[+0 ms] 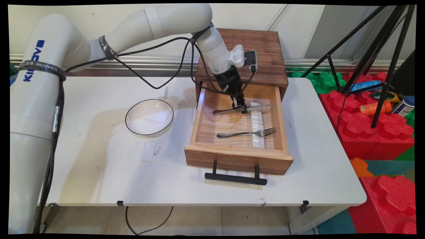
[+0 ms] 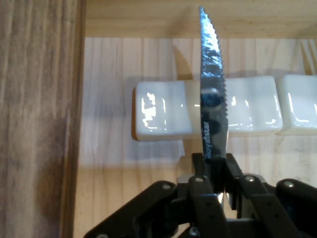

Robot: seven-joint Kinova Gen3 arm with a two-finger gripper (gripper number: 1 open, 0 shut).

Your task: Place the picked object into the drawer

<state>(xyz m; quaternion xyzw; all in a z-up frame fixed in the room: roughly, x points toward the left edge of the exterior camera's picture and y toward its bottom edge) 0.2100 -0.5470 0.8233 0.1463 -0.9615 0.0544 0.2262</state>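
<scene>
Gripping a serrated knife [image 1: 244, 109], the hand [image 1: 239, 108] holds it inside the open drawer [image 1: 238, 158], above the white rest [image 1: 257, 127] and behind the fork [image 1: 247, 133].

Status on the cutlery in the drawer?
Done: fork lies in the open drawer, neck on a white rest. In hand: gripper shut on the knife, held over the second rest. Left: knife not yet released.

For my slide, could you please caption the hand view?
Gripper shut on a serrated knife, held above white rests in the wooden drawer.
</scene>
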